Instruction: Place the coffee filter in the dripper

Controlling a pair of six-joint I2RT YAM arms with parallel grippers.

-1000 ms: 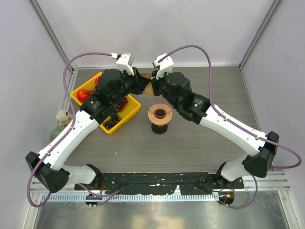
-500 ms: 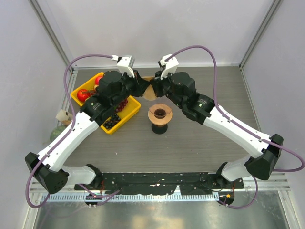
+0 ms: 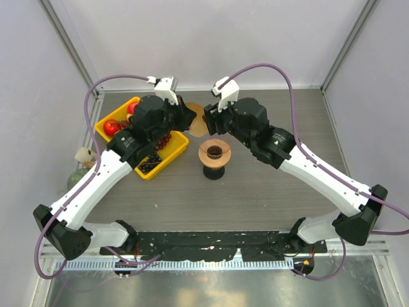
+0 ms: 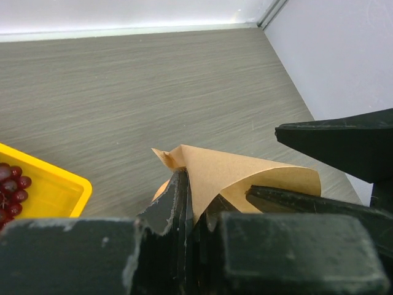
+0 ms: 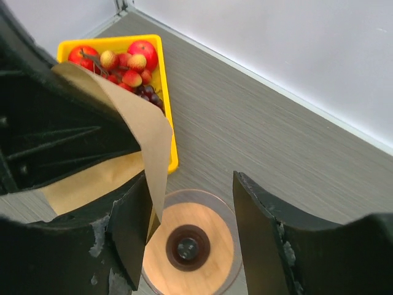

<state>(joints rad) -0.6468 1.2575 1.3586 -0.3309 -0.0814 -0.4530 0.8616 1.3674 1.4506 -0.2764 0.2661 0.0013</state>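
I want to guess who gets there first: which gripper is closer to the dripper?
Right. The right gripper hangs open just over the far side of the dripper. The left gripper is farther off to the left, pinching the filter.

Bright, even, diffuse light fell from above in all 3 views. Shadows on the grey table (image 3: 268, 192) were faint and soft-edged. The top view was sharp throughout. In the 2 wrist views the near fingers of the left gripper (image 4: 193, 193) and the right gripper (image 5: 191, 184) were blurred. The coffee filter (image 4: 245, 172) and the table beyond were crisp, and the paper showed no glare.
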